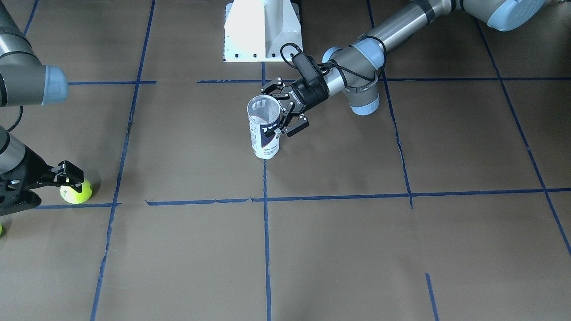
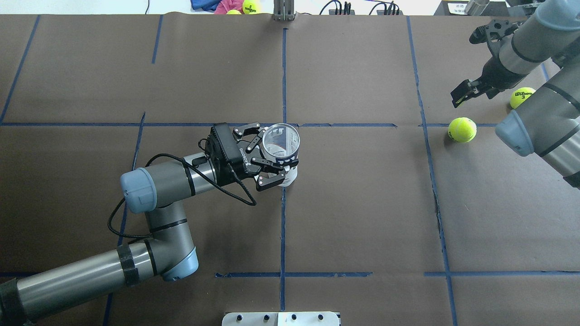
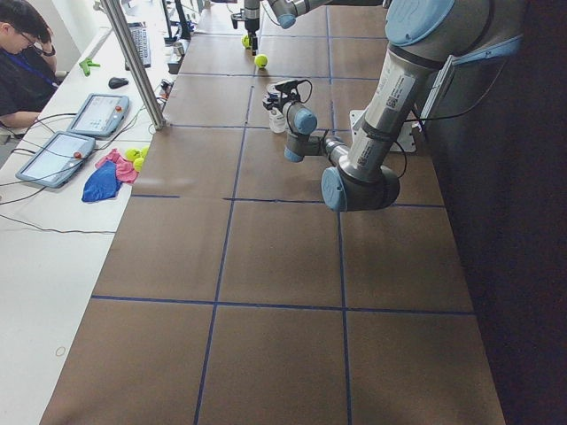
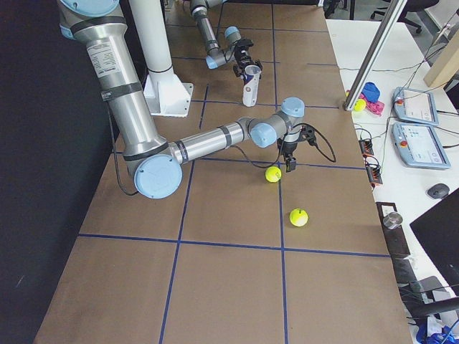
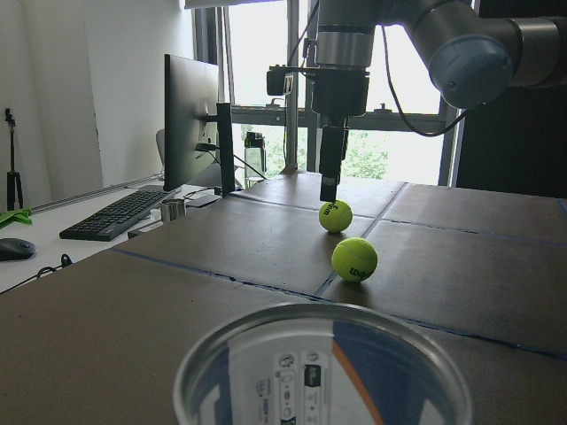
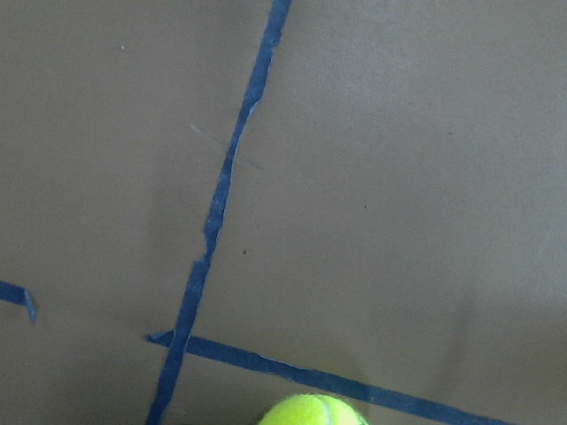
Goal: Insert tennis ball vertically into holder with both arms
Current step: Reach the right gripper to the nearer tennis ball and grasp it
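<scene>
Holder (image 2: 282,151) stands upright mid-tabletop (image 2: 362,217), my left fingers (image 2: 271,170) spread around it, mouth open and empty. Right fingers (image 2: 463,96) hover parted near a ball (image 2: 462,130); pickup and insertion remain.

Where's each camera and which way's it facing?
Front-facing: across table, facing robot; left gripper at holder.
Overhead: behind robot, looking down; left arm, right arm.
Left side: table end; left arm near.
Right side: other end; right arm near.
Left wrist: over holder rim toward tennis balls.
Right wrist: downward, table and ball.
Front, overhead share holder.
</scene>
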Robot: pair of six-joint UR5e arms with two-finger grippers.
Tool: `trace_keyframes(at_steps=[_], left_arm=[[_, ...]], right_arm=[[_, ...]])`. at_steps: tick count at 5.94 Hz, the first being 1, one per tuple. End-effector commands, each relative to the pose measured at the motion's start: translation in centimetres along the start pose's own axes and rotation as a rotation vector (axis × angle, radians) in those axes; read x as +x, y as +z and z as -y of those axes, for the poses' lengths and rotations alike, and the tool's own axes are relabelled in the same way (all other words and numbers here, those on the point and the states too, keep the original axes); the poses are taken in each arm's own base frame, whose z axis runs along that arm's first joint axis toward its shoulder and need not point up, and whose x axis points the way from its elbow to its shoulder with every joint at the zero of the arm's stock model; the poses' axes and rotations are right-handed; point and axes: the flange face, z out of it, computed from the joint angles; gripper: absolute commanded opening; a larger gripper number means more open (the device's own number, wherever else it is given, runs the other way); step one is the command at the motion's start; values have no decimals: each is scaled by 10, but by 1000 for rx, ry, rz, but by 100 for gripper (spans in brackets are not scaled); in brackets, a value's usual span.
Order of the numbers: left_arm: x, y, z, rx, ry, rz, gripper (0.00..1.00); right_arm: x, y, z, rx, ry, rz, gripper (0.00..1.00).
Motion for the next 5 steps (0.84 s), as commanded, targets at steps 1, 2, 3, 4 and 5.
trace_keyframes(at_steps=[1,2,3,4,5], left_arm=[[0,0,0,-1,0,1,85],[0,0,-1,-1,0,1,85],[0,0,-1,-1,0,1,85],[0,0,-1,-1,0,1,85],[0,0,-1,-1,0,1,85]], right_arm=[[-4,19,-12,-20,-14,-7,100],[-8,27,-17,-33,-21,-10,100],[-9,42,-30,-62,-27,-17,100],[-11,51,-36,-62,-38,-51,100],[-9,60,-38,-79,-37,-58,97]])
